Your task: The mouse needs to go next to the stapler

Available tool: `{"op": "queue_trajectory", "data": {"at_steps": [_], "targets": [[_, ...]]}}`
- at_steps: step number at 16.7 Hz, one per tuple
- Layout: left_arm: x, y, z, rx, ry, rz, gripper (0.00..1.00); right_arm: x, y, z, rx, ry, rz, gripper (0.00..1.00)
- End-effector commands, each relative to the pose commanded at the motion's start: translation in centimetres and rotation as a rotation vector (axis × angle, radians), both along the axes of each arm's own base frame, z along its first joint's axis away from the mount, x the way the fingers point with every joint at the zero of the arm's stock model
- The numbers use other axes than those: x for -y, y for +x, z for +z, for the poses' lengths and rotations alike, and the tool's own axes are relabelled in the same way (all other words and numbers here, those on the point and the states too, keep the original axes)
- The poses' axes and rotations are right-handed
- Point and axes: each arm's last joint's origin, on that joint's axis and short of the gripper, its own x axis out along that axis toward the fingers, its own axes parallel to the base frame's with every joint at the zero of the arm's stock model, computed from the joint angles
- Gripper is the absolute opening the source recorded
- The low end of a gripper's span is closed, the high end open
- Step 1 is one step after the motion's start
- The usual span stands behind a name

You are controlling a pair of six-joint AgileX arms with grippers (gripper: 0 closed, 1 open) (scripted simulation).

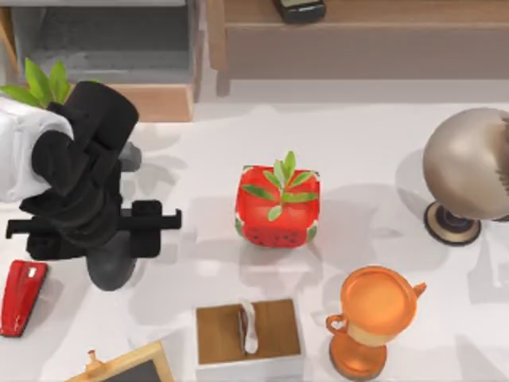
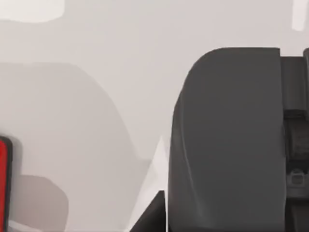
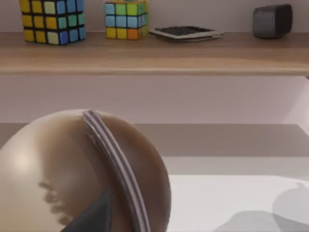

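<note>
The dark grey mouse [image 1: 111,269] pokes out from under my left gripper [image 1: 99,239] at the table's left, a short way right of the red stapler [image 1: 22,296]. In the left wrist view the mouse [image 2: 227,145] looms large and close, and a black finger [image 2: 295,145] lies flush against its side, so the gripper is shut on it. A sliver of the stapler [image 2: 4,180] shows off to the side, with bare table between it and the mouse. A dark part of my right gripper [image 3: 91,218] shows in front of a bronze globe [image 3: 72,169].
A watermelon cube planter [image 1: 277,205] stands mid-table. An orange trophy [image 1: 370,318], a wooden tissue box [image 1: 249,330] and a small chalkboard [image 1: 127,368] line the front. The bronze globe [image 1: 465,163] is at the right. Shelves run along the back.
</note>
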Motion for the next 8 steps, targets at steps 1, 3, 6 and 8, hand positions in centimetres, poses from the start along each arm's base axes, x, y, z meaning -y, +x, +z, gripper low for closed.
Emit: {"op": "queue_trajectory", "data": {"at_steps": [1, 3, 6, 8], "targets": [[-0.2, -0.4, -0.5, -0.033, 0.005, 0.000, 0.00, 0.0, 0.0, 0.0, 0.000, 0.000, 0.000, 1.00], [-0.5, -1.1, -1.5, -0.098, 0.016, -0.001, 0.00, 0.0, 0.0, 0.0, 0.000, 0.000, 0.000, 1.00], [-0.6, -1.3, -2.1, -0.127, 0.024, -0.001, 0.00, 0.0, 0.0, 0.0, 0.000, 0.000, 0.000, 1.00], [-0.6, -1.3, -2.1, -0.127, 0.024, -0.001, 0.00, 0.0, 0.0, 0.0, 0.000, 0.000, 0.000, 1.00]]}}
